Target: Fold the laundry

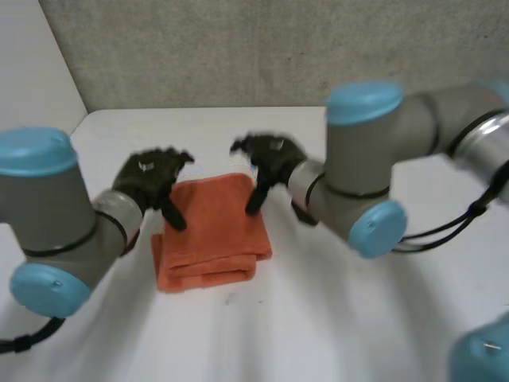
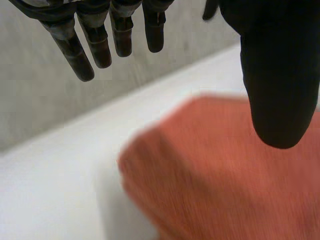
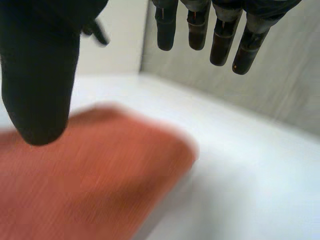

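Orange towel (image 1: 211,231), folded into a thick, stacked rectangle, lies flat on the white counter (image 1: 334,318) between the two hands, with its layered fold edges on the side nearest the robot. The left hand (image 1: 151,181) hangs over the towel's far corner on its own side, wide open and empty. In the left wrist view its fingers (image 2: 95,42) are straight and held well apart from the thumb (image 2: 277,80). The towel (image 2: 225,180) lies under the thumb and palm, and bare counter lies under the fingertips. The right hand (image 1: 270,159) hangs over the other far corner, also wide open and holding nothing. In the right wrist view its fingers (image 3: 225,42) are straight and its thumb (image 3: 40,80) stands apart from them above the towel (image 3: 85,185), whose rounded corner lies under the palm. From the head view each thumb points down at the cloth, but I cannot tell whether either tip touches it. Beyond both sets of fingertips a grey wall (image 1: 238,48) rises at the counter's far edge.
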Robot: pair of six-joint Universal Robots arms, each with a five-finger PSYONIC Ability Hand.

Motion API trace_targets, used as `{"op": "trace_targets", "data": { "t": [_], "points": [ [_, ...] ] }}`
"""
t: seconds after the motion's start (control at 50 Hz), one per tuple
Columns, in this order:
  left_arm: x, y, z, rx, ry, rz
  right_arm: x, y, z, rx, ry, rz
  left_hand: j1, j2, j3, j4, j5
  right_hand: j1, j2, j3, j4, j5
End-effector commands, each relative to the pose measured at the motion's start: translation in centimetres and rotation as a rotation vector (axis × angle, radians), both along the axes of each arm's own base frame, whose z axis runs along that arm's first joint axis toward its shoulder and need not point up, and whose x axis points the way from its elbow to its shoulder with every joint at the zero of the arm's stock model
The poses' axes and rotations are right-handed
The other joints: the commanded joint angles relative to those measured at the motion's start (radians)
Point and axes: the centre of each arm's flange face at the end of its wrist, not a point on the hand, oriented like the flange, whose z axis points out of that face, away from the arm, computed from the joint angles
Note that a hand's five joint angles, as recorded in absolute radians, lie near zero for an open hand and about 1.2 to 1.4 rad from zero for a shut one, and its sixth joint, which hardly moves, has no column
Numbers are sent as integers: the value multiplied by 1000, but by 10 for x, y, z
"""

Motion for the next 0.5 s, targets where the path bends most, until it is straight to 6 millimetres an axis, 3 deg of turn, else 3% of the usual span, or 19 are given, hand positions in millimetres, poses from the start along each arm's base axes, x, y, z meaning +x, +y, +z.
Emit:
{"op": "trace_targets", "data": {
  "t": [0.02,0.04,0.12,0.2,0.34,0.5],
  "points": [
    [4,11,105,-258,133,-21,-67,-11,108,-281,-127,-252,-24,-22,-26,-18,-10,-26,-40,-33,-52,-58],
    [7,17,121,-279,156,-19,-83,-10,120,-330,-121,-302,-24,-22,-26,-18,-10,-26,-40,-33,-52,-58],
    [25,24,148,-272,215,25,-118,-6,135,-422,-79,-413,-24,-22,-26,-18,-10,-26,-40,-33,-52,-58],
    [40,27,156,-234,245,68,-139,4,133,-428,-30,-466,-21,-19,-23,-15,-7,-26,-40,-33,-52,-58],
    [43,38,162,-226,255,66,-158,15,128,-412,1,-501,-24,-22,-26,-18,-10,-26,-40,-33,-52,-58],
    [41,41,160,-218,254,61,-161,15,128,-405,5,-503,-41,-39,-43,-36,-28,-26,-40,-33,-52,-58]
  ]
}}
